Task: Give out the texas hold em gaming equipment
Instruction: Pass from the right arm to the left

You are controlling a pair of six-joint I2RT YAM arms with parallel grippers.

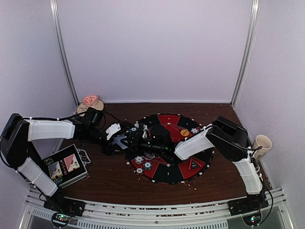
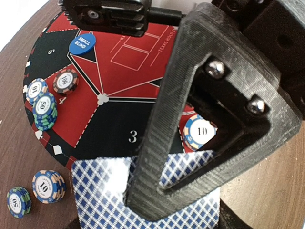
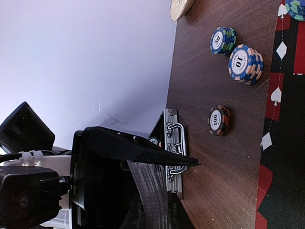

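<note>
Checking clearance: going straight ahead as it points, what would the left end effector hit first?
Likely the right gripper, whose fingers are right in front of it; the blue-diamond-backed card it grips hides the exact spot.

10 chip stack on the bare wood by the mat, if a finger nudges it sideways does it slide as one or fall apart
The 10 chip stack looks slightly staggered, so a high push would probably shear it. A low push likely slides it whole over the smooth wooden table. Spilled round chips could roll.
</note>
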